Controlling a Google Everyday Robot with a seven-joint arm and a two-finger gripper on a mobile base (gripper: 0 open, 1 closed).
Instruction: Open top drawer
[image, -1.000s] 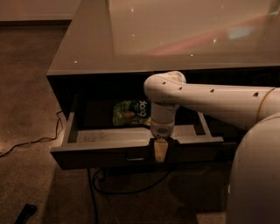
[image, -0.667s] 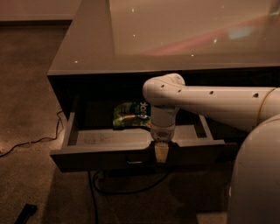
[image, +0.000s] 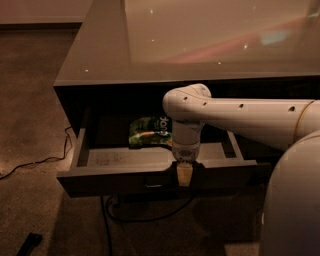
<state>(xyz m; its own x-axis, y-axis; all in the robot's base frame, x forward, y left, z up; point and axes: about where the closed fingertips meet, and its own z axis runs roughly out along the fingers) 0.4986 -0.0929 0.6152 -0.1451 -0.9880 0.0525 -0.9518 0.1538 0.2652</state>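
The top drawer (image: 125, 165) is pulled well out from under the counter, and its grey tray-like inside shows. Its dark front (image: 110, 182) faces me, with the small metal pull (image: 154, 185) near the middle. My gripper (image: 184, 175) points steeply down from the white arm (image: 240, 117). It sits over the top edge of the drawer front, just right of the pull and touching the front. A green snack bag (image: 149, 132) lies at the back of the drawer.
A glossy grey counter top (image: 200, 45) overhangs the drawer. My white base (image: 295, 200) fills the lower right. A black cable (image: 30, 162) runs over the brown floor at the left and under the drawer. A small dark object (image: 29, 243) lies at the bottom left.
The drawer has slid a little farther out towards me, and my gripper has come along with its front edge. More of the drawer's inside shows.
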